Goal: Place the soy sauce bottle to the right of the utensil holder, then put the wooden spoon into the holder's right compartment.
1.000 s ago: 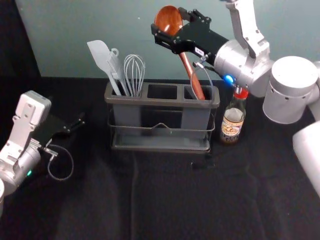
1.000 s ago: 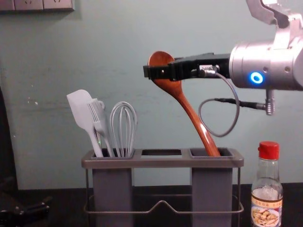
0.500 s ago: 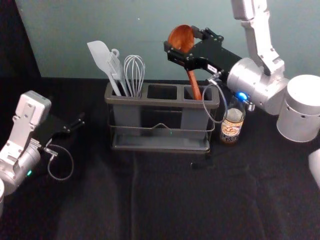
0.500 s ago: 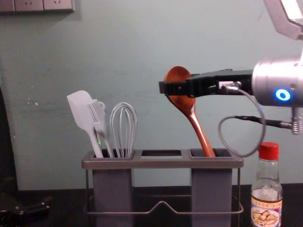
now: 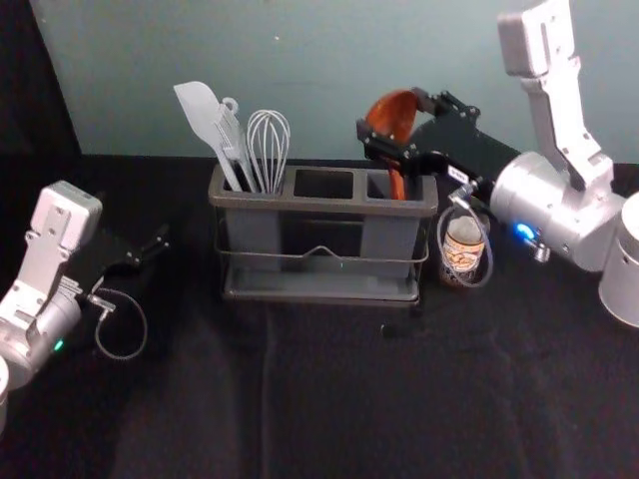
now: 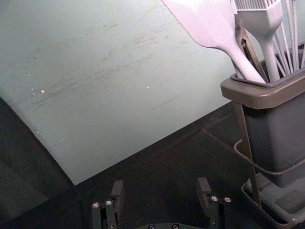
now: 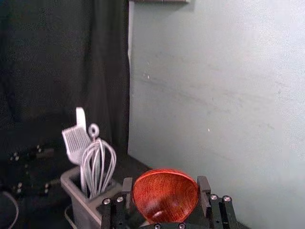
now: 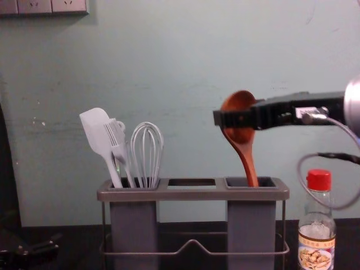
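Step in hand: seating the wooden spoon (image 8: 248,163) in the right compartment (image 8: 251,230) of the utensil holder (image 8: 193,194). The right gripper (image 7: 165,190) is at the holder's right end, above the rim. Its claw is closed to the width of the spoon's bowl, one finger on each side, and appears to bear the load. The handle slants slightly, its lower end inside the compartment mouth.

Recommended procedure: bring the handle nearer to vertical, keep it clear of the compartment walls, and lower straight down. Release only when the handle meets the floor or leans stably on a wall; then widen the claw evenly and withdraw without dragging the bowl.

Caution: the arm's cable loop (image 8: 332,207) passes in front of the soy sauce bottle (image 8: 318,218) in the chest view. Lowering could bring the cable against the bottle—keep clearance there. The bottle stands upright just beside the holder, to its right; that placement appears complete.

The left gripper (image 6: 160,188) is parked to the left of the holder, claw wide and holding nothing.

Markings: the bottle label (image 8: 316,256) carries a line of characters above a picture of food—too small to read, so no brand can be given. The small white tag (image 8: 311,112) on the right gripper is likewise illegible.
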